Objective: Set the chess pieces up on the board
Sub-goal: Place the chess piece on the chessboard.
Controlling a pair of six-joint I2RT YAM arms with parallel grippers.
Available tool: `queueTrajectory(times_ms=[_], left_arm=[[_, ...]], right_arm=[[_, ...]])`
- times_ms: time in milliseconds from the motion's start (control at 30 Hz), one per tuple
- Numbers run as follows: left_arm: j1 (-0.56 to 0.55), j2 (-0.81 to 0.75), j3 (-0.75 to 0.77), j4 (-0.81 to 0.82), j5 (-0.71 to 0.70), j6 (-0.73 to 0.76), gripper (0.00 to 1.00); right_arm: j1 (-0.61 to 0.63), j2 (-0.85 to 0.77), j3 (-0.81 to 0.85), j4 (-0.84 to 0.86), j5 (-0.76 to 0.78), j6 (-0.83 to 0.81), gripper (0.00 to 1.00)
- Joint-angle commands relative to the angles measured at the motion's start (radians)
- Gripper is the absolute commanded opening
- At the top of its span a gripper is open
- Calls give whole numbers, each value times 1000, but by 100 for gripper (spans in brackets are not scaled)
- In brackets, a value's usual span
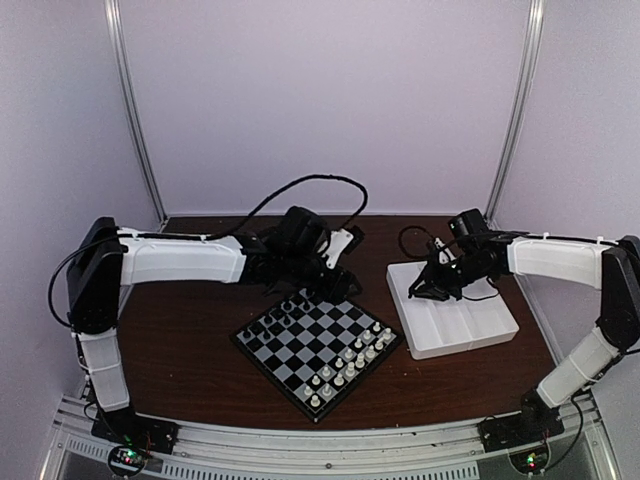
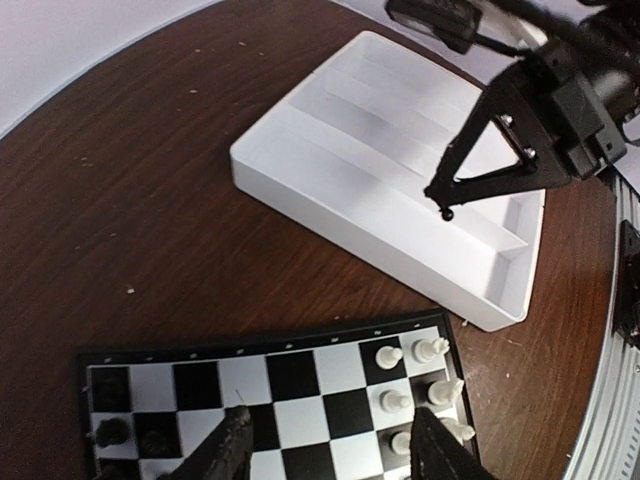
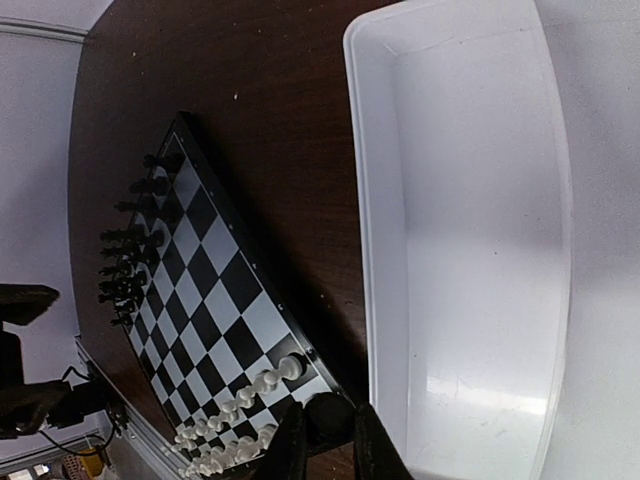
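Near the counter's right edge, right gripper [image 3: 322, 445] barely pinches what seems a chess piece [image 2: 447, 213] and may drop it; left gripper [image 2: 330, 452] gapes empty

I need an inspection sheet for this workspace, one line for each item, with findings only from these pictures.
Surface: dark brown wooden table, a few pale crumbs.
Job's things: flat black-and-grey checked chessboard, set diagonally; tiny black plastic chessmen along its far-left side; tiny white plastic chessmen on the board's opposite side.
Clutter: white rectangular compartment tray, nothing seen inside.
Grippers: left gripper open above the board; right gripper shut on one black chessman at the tray's board-side edge.
Cables: black cable loops above the left arm.
Surroundings: pale walls, metal rail at the near edge.
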Motion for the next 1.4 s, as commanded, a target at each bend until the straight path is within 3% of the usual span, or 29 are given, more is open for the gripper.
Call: queueTrajectory(times_ms=[0, 167, 467, 700, 900, 1367], left_arm=[[-66, 96, 39, 231, -11, 1, 54], [-85, 179, 75, 344, 24, -2, 53], [-89, 233, 4, 630, 72, 38, 49], [-88, 258, 37, 619, 107, 35, 45], [-89, 284, 73, 585, 149, 55, 36], [-89, 289, 84, 576, 155, 76, 30]], right_arm=[[24, -40, -51, 150, -39, 178, 15], [38, -94, -85, 227, -52, 296, 15], [59, -153, -139, 288, -63, 397, 15], [65, -171, -162, 326, -69, 427, 15], [69, -177, -181, 366, -98, 459, 15], [74, -179, -223, 410, -134, 495, 15]])
